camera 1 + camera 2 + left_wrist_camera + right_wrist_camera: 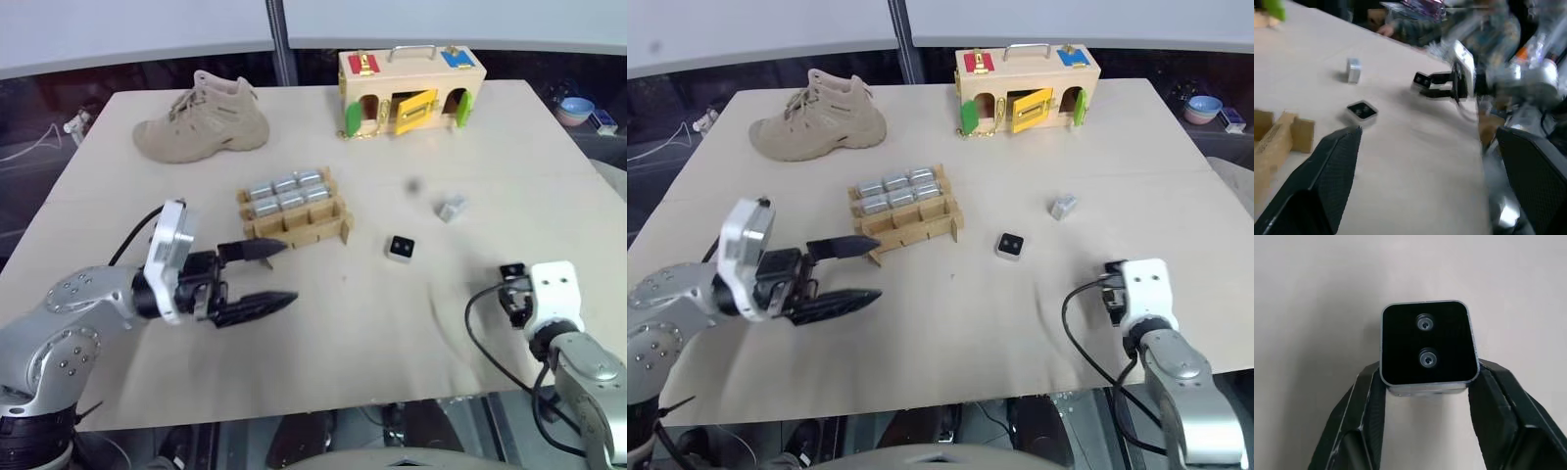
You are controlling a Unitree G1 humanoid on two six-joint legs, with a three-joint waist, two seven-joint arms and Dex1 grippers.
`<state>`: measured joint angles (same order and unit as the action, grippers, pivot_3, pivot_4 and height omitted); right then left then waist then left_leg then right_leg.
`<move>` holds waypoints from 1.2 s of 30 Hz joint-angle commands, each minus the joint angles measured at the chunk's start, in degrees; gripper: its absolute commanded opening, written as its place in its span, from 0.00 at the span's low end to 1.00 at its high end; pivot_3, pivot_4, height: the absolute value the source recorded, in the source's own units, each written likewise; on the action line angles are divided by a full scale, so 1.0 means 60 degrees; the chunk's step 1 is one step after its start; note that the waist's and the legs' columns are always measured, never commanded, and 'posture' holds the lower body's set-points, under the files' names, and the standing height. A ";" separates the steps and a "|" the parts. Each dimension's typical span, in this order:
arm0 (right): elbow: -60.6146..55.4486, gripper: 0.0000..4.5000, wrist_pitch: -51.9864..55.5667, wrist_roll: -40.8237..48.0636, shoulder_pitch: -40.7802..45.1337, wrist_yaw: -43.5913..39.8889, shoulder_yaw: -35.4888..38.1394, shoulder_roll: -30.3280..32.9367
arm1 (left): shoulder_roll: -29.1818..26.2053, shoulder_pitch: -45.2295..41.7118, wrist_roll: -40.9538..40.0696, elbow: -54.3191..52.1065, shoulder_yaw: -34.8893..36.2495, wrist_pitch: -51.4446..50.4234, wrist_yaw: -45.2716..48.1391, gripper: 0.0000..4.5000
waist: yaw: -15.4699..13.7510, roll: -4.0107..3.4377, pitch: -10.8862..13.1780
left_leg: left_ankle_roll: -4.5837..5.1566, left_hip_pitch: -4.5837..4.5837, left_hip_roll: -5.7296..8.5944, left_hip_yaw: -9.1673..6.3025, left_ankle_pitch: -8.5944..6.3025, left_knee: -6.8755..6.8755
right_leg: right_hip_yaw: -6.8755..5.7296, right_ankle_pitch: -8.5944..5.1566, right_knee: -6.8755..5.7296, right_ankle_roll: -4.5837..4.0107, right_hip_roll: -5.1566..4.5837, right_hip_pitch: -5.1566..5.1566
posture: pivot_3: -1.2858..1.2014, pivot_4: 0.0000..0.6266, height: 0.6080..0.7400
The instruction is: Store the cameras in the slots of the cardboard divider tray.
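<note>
Right gripper [1425, 382], lower right of the head views, has its two black fingers pressed on both sides of a camera [1425, 345], so we read it as clamped on that camera, black face with two lens dots up, apparently just off or at the counter [323, 333]. Left gripper [263, 277], lower left, stands wide with nothing between its fingers, pointing toward frame centre just in front of the cardboard divider tray [294, 227].

We judge the cameras light, rigid and boxy, with smooth casing that could slip, and a lens face better left untouched. Best hold looks like the two flat opposite sides, as the right gripper has it, keeping the body square so it drops straight into a slot.

Tray sits at frame centre; its far rows already hold six silver cameras [286, 193], and the near row looks free. We judge the tray light, so a nudge could slide it.

Two more cameras lie loose on the counter: one face-up, black-fronted [400, 248], just right of the tray, and a silver one [452, 208] further right and up.

Tan boot [202, 120] upper left and wooden box with coloured doors [409, 91] upper centre are well apart from the tray, not in the way. Left gripper near the tray's front edge is the main thing we see crowding the approach.
</note>
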<state>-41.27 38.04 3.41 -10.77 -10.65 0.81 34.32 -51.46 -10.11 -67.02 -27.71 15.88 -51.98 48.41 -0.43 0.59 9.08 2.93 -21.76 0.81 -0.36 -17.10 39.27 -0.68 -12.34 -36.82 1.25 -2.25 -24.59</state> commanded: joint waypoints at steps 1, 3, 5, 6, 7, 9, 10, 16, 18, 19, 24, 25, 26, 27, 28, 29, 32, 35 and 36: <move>-0.0466 0.42 -0.2611 -0.0993 0.1059 -0.1462 -0.1167 0.1094 | -0.0128 -0.1719 -0.2959 0.0757 -0.0884 -0.1873 -0.2408 1.00 | 0.0050 0.0022 0.0018 | -0.0003 -0.0003 -0.0002 -0.0004 0.0002 0.0000 | -0.0002 -0.0001 0.0000 0.0005 0.0003 -0.0003 | 0.52 0.24 1.00; -0.0086 0.42 -0.3346 -0.1238 0.1881 -0.1996 -0.1627 0.1389 | 0.0380 -0.2762 -0.3936 0.1636 -0.1478 -0.2229 -0.3853 1.00 | 0.0100 0.0025 0.0017 | -0.0014 0.0009 -0.0006 -0.0015 0.0008 0.0001 | -0.0011 0.0001 -0.0010 0.0006 0.0037 0.0010 | 0.52 0.24 1.00; 0.0381 0.42 -0.4129 -0.1481 0.2857 -0.2564 -0.2076 0.1489 | 0.0902 -0.3502 -0.4482 0.2207 -0.2035 -0.2410 -0.4863 1.00 | 0.0127 0.0043 0.0027 | -0.0054 0.0018 -0.0004 -0.0015 0.0031 0.0003 | -0.0007 0.0004 -0.0018 0.0000 0.0035 0.0019 | 0.52 0.24 1.00; 0.0572 0.42 -0.4431 -0.1542 0.3227 -0.2774 -0.2269 0.1466 | 0.1121 -0.3746 -0.4605 0.2396 -0.2206 -0.2465 -0.5228 1.00 | 0.0137 0.0060 0.0038 | -0.0055 0.0010 0.0002 -0.0014 0.0033 0.0009 | -0.0007 0.0012 -0.0015 -0.0011 0.0030 0.0017 | 0.52 0.24 1.00; 0.0748 0.42 -0.4713 -0.1671 0.3553 -0.2947 -0.2456 0.1433 | 0.1342 -0.3958 -0.4691 0.2610 -0.2334 -0.2499 -0.5612 1.00 | 0.0152 0.0069 0.0040 | -0.0057 0.0000 0.0004 -0.0012 0.0034 0.0013 | -0.0004 0.0027 -0.0015 -0.0035 0.0028 0.0008 | 0.52 0.24 1.00; 0.1033 0.42 -0.5104 -0.1817 0.4064 -0.3263 -0.2728 0.1305 | 0.1643 -0.4308 -0.4875 0.3021 -0.2425 -0.2551 -0.6140 1.00 | 0.0155 0.0076 0.0043 | -0.0055 0.0001 0.0009 -0.0013 0.0033 0.0016 | 0.0001 0.0028 -0.0014 -0.0037 0.0020 0.0009 | 0.52 0.24 1.00; 0.1159 0.42 -0.5270 -0.1867 0.4302 -0.3419 -0.2815 0.1254 | 0.1742 -0.4451 -0.4912 0.3188 -0.2437 -0.2599 -0.6275 1.00 | 0.0150 0.0077 0.0043 | -0.0056 -0.0011 0.0010 -0.0015 0.0033 0.0014 | 0.0002 0.0030 -0.0013 -0.0040 0.0004 -0.0006 | 0.52 0.24 1.00; 0.1639 0.42 -0.5609 -0.1704 0.5314 -0.4110 -0.2896 0.0771 | 0.2143 -0.4921 -0.4475 0.3691 -0.2437 -0.2769 -0.6314 1.00 | 0.0136 0.0076 0.0044 | -0.0060 -0.0031 0.0013 -0.0028 0.0034 -0.0006 | -0.0002 0.0029 -0.0003 -0.0044 -0.0013 -0.0032 | 0.52 0.24 1.00; 0.1752 0.42 -0.5664 -0.1688 0.5501 -0.4262 -0.2882 0.0639 | 0.2264 -0.5025 -0.4302 0.3716 -0.2476 -0.2845 -0.6189 0.89 | 0.0126 0.0076 0.0044 | -0.0061 -0.0027 0.0016 -0.0029 0.0035 -0.0006 | -0.0003 0.0029 -0.0005 -0.0044 -0.0017 -0.0030 | 0.52 0.24 1.00; 0.1804 0.42 -0.5693 -0.1698 0.5579 -0.4306 -0.2866 0.0577 | 0.2325 -0.5043 -0.4228 0.3694 -0.2523 -0.2904 -0.6143 0.83 | 0.0120 0.0076 0.0044 | -0.0062 -0.0027 0.0017 -0.0029 0.0035 -0.0006 | -0.0003 0.0030 -0.0006 -0.0044 -0.0018 -0.0029 | 0.52 0.24 1.00; 0.1795 0.42 -0.5729 -0.1641 0.5736 -0.4616 -0.2840 0.0310 | 0.2728 -0.5049 -0.3881 0.3638 -0.2469 -0.2924 -0.6087 0.36 | 0.0068 0.0076 0.0044 | -0.0064 -0.0024 0.0026 -0.0031 0.0036 -0.0002 | -0.0004 0.0030 -0.0013 -0.0044 -0.0026 -0.0025 | 0.52 0.24 1.00; 0.1786 0.42 -0.5669 -0.1609 0.5755 -0.4666 -0.2851 0.0237 | 0.2768 -0.5049 -0.3783 0.3621 -0.2426 -0.2909 -0.6021 0.27 | 0.0068 0.0076 0.0044 | -0.0064 -0.0025 0.0027 -0.0031 0.0036 0.0000 | -0.0004 0.0030 -0.0013 -0.0044 -0.0028 -0.0026 | 0.52 0.24 1.00; 0.1782 0.42 -0.5637 -0.1591 0.5772 -0.4689 -0.2849 0.0180 | 0.2788 -0.5045 -0.3817 0.3588 -0.2397 -0.2968 -0.5948 0.21 | 0.0067 0.0075 0.0044 | -0.0064 -0.0024 0.0029 -0.0031 0.0036 -0.0001 | -0.0004 0.0030 -0.0013 -0.0044 -0.0030 -0.0026 | 0.52 0.24 1.00; 0.1732 0.53 -0.5521 -0.1372 0.5764 -0.4804 -0.2802 0.0130 | 0.2777 -0.5032 -0.3702 0.3482 -0.2370 -0.2968 -0.5813 0.21 | 0.0064 0.0075 0.0044 | -0.0064 -0.0023 0.0030 -0.0031 0.0036 -0.0002 | -0.0004 0.0030 -0.0014 -0.0044 -0.0032 -0.0026 | 0.52 0.24 1.00; 0.1698 0.65 -0.5409 -0.1221 0.5752 -0.4831 -0.2739 0.0042 | 0.2709 -0.5009 -0.3604 0.3398 -0.2302 -0.2975 -0.5637 0.20 | 0.0061 0.0075 0.0044 | -0.0065 -0.0023 0.0030 -0.0033 0.0036 -0.0002 | -0.0005 0.0030 -0.0016 -0.0044 -0.0031 -0.0027 | 0.52 0.24 1.00; 0.1674 0.71 -0.5321 -0.1134 0.5751 -0.4848 -0.2701 -0.0029 | 0.2652 -0.4993 -0.3519 0.3351 -0.2245 -0.2987 -0.5501 0.19 | 0.0055 0.0075 0.0044 | -0.0065 -0.0023 0.0030 -0.0033 0.0037 -0.0002 | -0.0005 0.0030 -0.0016 -0.0044 -0.0031 -0.0027 | 0.52 0.24 1.00; 0.1444 0.99 -0.4493 -0.0646 0.5332 -0.4517 -0.2182 -0.0438 | 0.2001 -0.4636 -0.2180 0.2941 -0.1906 -0.2308 -0.4586 0.16 | 0.0099 0.0075 0.0044 | -0.0066 -0.0021 0.0030 -0.0033 0.0037 -0.0002 | -0.0005 0.0030 -0.0020 -0.0044 -0.0030 -0.0027 | 0.52 0.24 1.00; 0.1382 0.99 -0.4162 0.0677 0.4678 -0.4594 -0.1255 -0.0766 | 0.1235 -0.3736 -0.0056 0.2437 -0.1778 -0.0459 -0.2647 0.16 | 0.0118 0.0069 0.0044 | -0.0067 -0.0017 0.0030 -0.0029 0.0037 -0.0014 | -0.0002 0.0030 -0.0019 -0.0046 -0.0031 -0.0029 | 0.52 0.24 1.00; 0.1354 0.99 -0.3977 0.1185 0.4407 -0.4913 -0.0946 -0.0630 | 0.0851 -0.3483 0.0526 0.2530 -0.1830 -0.0055 -0.1967 0.16 | 0.0116 0.0069 0.0044 | -0.0068 -0.0022 0.0031 -0.0028 0.0037 -0.0015 | -0.0004 0.0029 -0.0018 -0.0046 -0.0032 -0.0032 | 0.52 0.24 1.00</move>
<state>-30.95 13.04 6.03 16.37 -38.78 -8.39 29.92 -44.27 -31.56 -68.86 -10.69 3.82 -56.95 30.47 0.27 1.01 9.35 2.52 -21.89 0.99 -0.53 -16.88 39.18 -0.71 -12.16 -36.90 0.97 -2.44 -24.78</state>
